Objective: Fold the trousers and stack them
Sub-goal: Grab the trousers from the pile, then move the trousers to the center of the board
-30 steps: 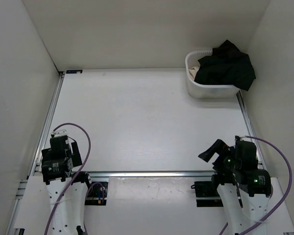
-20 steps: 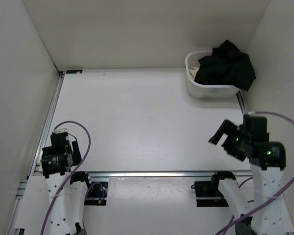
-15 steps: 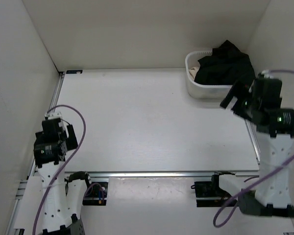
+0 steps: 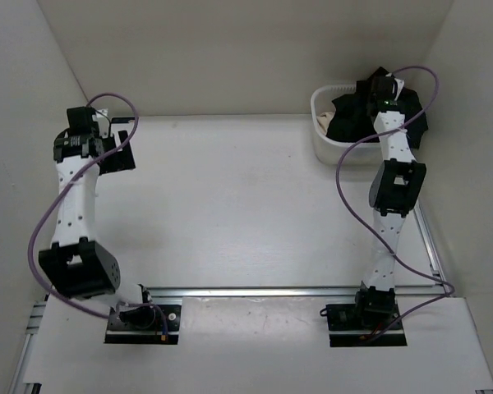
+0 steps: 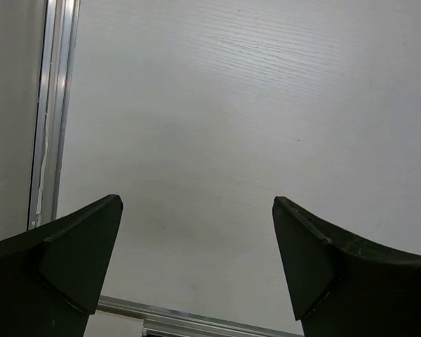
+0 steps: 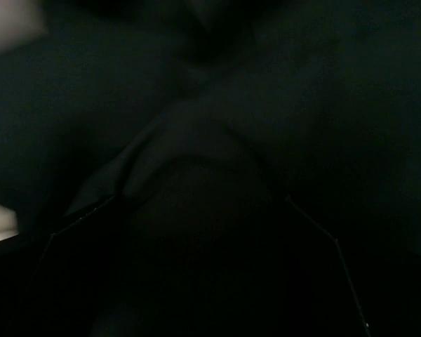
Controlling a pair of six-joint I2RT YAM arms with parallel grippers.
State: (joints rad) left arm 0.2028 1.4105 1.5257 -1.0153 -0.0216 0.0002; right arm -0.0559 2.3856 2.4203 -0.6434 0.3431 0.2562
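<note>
Top external view: the left end effector (image 4: 115, 158) hangs released well to the left of the white basket (image 4: 329, 149). Its 2 fingers (image 5: 70, 246) are spread wide above the bare surface (image 4: 246, 205) and touch nothing. The right end effector (image 6: 203, 203) is down over the basket at the trousers (image 4: 398, 123). Its 2 fingers show only as faint outlines set wide apart, black cloth filling the gap; contact cannot be told. The trousers lie bunched in the basket, spilling over its right rim, with no readable long axis.
</note>
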